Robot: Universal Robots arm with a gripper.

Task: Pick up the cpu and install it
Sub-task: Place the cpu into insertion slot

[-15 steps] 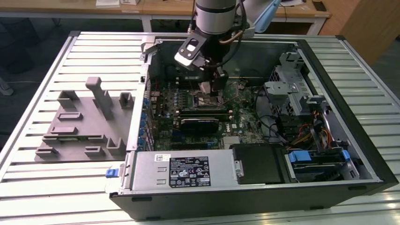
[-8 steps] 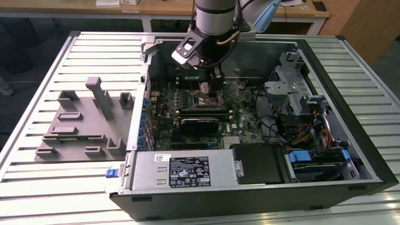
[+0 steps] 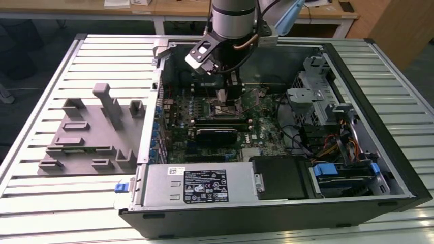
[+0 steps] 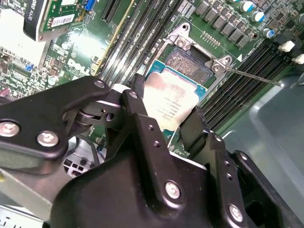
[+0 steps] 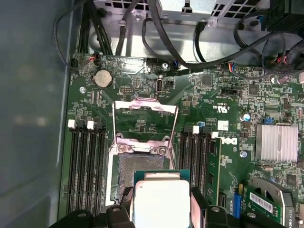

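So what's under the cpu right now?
The open socket on the motherboard, its contact field partly visible, the load plate flipped up. The cpu, held in the claw, covers the rest of the socket.

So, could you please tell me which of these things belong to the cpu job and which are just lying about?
In the job:
gripper, closed on the cpu's edges
cpu
open socket on the motherboard, cover plate raised

Lying about:
grey tray beside the computer case
power supply
coin battery
silver heatsink
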